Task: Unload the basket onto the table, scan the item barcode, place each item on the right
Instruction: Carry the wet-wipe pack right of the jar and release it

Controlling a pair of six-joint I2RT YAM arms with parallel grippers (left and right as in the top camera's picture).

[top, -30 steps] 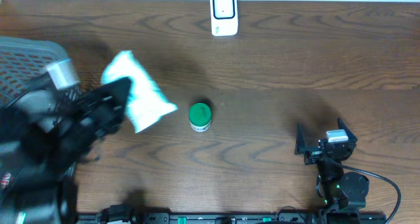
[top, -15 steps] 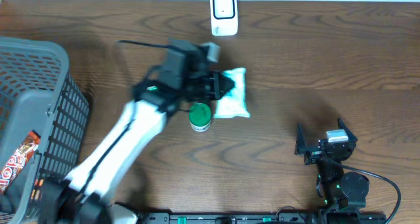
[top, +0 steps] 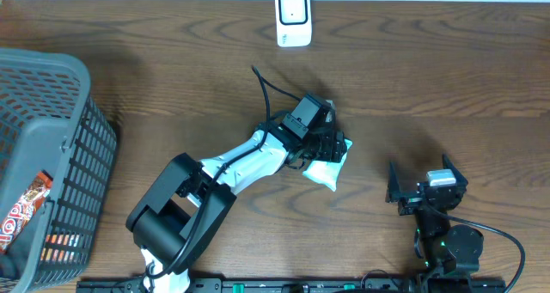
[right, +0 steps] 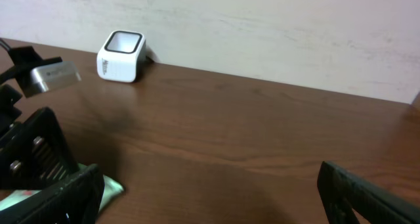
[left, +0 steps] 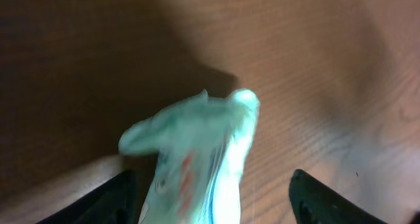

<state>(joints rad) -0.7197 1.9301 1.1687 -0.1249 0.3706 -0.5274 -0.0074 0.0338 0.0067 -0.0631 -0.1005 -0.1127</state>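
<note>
Nearest, by the front edge on the right side, the right gripper is held up above the table, its two fingers standing wide apart and gripping nothing; its own camera is showing only bare wood between them. Further in, at mid-table, the left arm is stretching out from the front left, and the left gripper is hanging over a white and mint-green packet. In the left wrist view the fingers are standing well apart with the packet between them, a clear gap showing on at least one side, so the jaws are spread and not clamping it. The packet is showing blurred there, with red and blue print on it but no barcode to be made out; whether it is lying flat on the wood I cannot tell. Off to the left, a grey basket is sitting at the table's edge, a red snack pack lying inside. Farthest back, against the wall, the white scanner is standing well apart from the packet.
</note>
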